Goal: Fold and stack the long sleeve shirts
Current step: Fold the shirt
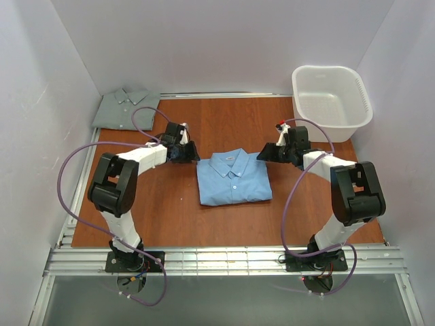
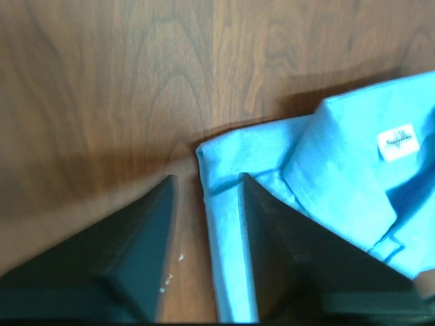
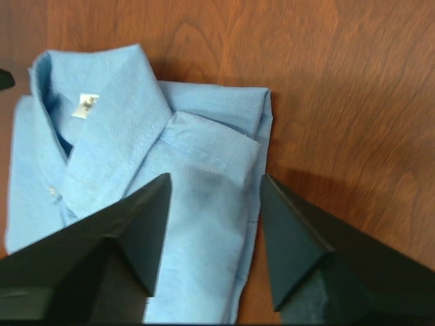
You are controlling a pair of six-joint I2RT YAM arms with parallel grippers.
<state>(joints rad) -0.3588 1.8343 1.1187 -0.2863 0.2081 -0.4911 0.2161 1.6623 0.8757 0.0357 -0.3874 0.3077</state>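
The folded sky-blue cloth button-up shirt [image 1: 233,178] lies mid-table on the brown wooden tabletop [image 1: 156,217], collar toward the far edge. The left gripper [image 2: 207,185] sits at its collar-side left corner, jaws apart and clamping nothing, with one finger over bare wood and the other over cloth. The right gripper [image 3: 214,182] hovers above the opposite shoulder fold, jaws likewise parted. The folded grey-green collared shirt [image 1: 126,107] rests in the far left corner — the white plastic basket [image 1: 333,128] stands far right.

Blue shirt [image 1: 233,178] folded flat mid-table, grey-green shirt [image 1: 126,107] folded, far-left corner
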